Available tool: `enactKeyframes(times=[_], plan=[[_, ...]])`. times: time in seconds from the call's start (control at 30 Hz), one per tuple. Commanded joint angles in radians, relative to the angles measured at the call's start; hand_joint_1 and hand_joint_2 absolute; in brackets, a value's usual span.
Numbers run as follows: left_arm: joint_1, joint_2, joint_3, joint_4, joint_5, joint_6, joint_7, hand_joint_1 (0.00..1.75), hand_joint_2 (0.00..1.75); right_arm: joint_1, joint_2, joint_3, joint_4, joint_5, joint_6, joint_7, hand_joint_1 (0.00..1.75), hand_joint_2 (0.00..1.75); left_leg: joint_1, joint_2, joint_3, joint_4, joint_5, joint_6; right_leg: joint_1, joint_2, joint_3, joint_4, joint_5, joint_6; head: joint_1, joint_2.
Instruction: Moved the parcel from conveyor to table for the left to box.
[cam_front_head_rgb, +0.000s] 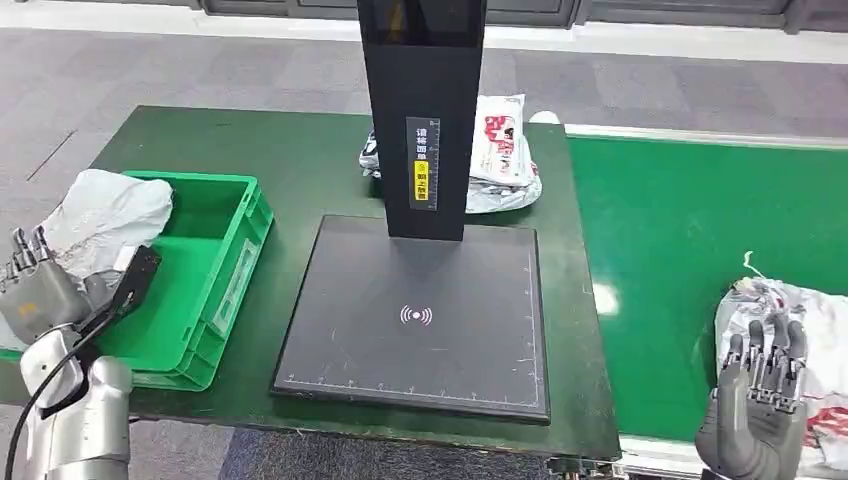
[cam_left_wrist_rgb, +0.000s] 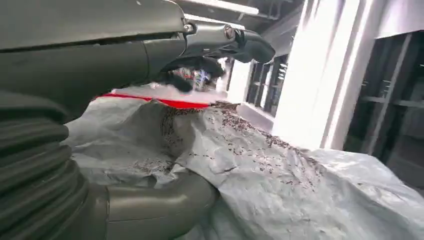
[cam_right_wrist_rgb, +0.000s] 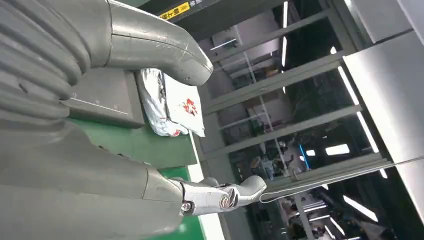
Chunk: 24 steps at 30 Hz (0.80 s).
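A crumpled grey parcel (cam_front_head_rgb: 110, 215) hangs over the left rim of the green box (cam_front_head_rgb: 235, 262). My left hand (cam_front_head_rgb: 40, 290) is open around it from the near side. In the left wrist view the grey parcel (cam_left_wrist_rgb: 260, 170) lies between the thumb (cam_left_wrist_rgb: 160, 205) and the fingers (cam_left_wrist_rgb: 235, 40). A white and red parcel (cam_front_head_rgb: 805, 325) lies on the green conveyor (cam_front_head_rgb: 680, 230) at the right. My right hand (cam_front_head_rgb: 765, 395) hovers at that parcel's near edge with fingers spread and nothing in them. The right wrist view shows its thumb (cam_right_wrist_rgb: 165, 47) and fingers (cam_right_wrist_rgb: 225, 192) apart.
A black scanner plate (cam_front_head_rgb: 420, 320) with a tall black post (cam_front_head_rgb: 425, 110) fills the middle of the dark green table (cam_front_head_rgb: 300, 160). Another white and red parcel (cam_front_head_rgb: 505, 150) lies behind the post, the same parcel (cam_right_wrist_rgb: 172, 102) in the right wrist view.
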Motion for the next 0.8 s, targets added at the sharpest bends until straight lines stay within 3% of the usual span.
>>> enactKeyframes(times=[0.03,0.3,0.43,0.67,0.77,0.8], plan=[[-0.006,-0.057,-0.105,-0.045,0.069,-0.025,-0.039,0.0,1.75,-0.028,0.003,-0.056,0.046,-0.016,-0.011,0.011,0.0,1.75,0.001,-0.006,0.001,-0.001,0.001,0.001,0.001,-0.004,0.003,-0.003,0.0,0.0,0.0,0.0],[-0.012,-0.08,-0.142,-0.064,0.229,-0.083,-0.129,0.0,1.75,-0.021,0.003,-0.062,0.039,-0.023,-0.025,0.016,0.0,1.75,0.001,-0.005,0.001,-0.001,0.001,0.001,0.001,-0.003,0.003,-0.002,0.0,0.0,0.0,0.0],[0.073,-0.088,-0.26,-0.173,0.813,-0.551,-0.412,0.0,1.75,-0.022,0.003,-0.078,0.058,-0.028,-0.02,0.013,0.0,1.75,0.001,-0.004,0.002,-0.001,0.001,0.001,0.001,-0.002,0.004,-0.003,0.0,0.0,0.0,0.0],[0.108,-0.085,-0.345,-0.244,0.806,-0.537,-0.407,0.0,1.75,-0.018,0.003,-0.08,0.053,-0.031,-0.041,0.009,0.0,1.75,0.001,0.0,0.002,-0.001,0.0,0.001,0.001,0.001,0.003,-0.002,0.0,0.0,0.0,0.0],[0.091,-0.101,-0.377,-0.27,0.819,-0.501,-0.367,0.0,1.75,-0.003,0.003,-0.077,0.033,-0.039,-0.05,0.017,0.0,1.75,0.001,-0.005,0.001,-0.001,0.0,0.0,0.001,-0.004,0.003,-0.002,0.0,0.0,0.0,0.0],[0.091,-0.103,-0.377,-0.276,0.831,-0.484,-0.363,0.0,0.0,-0.002,0.003,-0.077,0.032,-0.043,-0.053,0.019,0.0,1.75,0.001,-0.007,0.0,0.0,0.0,0.0,0.001,-0.005,0.002,-0.002,0.0,0.0,0.0,0.0]])
